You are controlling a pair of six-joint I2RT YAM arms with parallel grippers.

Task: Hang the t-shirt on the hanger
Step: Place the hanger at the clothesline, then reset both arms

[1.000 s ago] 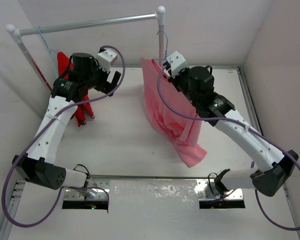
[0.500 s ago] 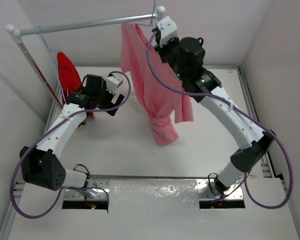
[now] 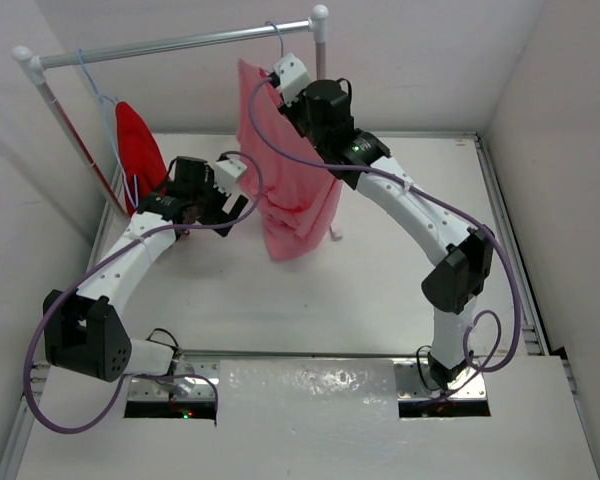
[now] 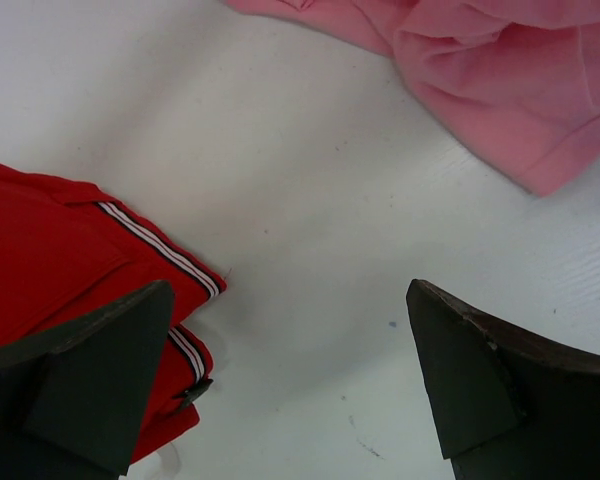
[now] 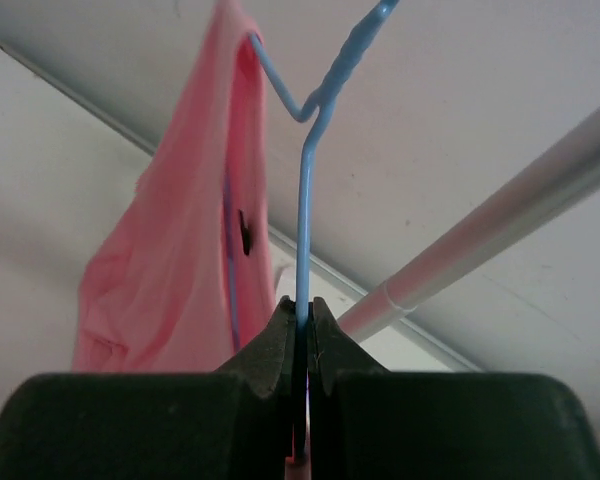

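A metal rail (image 3: 180,45) runs across the back of the white table (image 3: 380,290), carried on a left post (image 3: 56,110) and a right post (image 3: 323,45), both white and topped with round knobs. A red shirt (image 3: 140,150) hangs below the rail's left end. In the left wrist view its lower part sits close over the table, edged with a white-and-dark striped trim (image 4: 160,255). Plain pale walls (image 3: 420,60) close the table in at the back and on both sides.

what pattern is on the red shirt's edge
White and dark stripes on the red shirt, clearest in the left wrist view.
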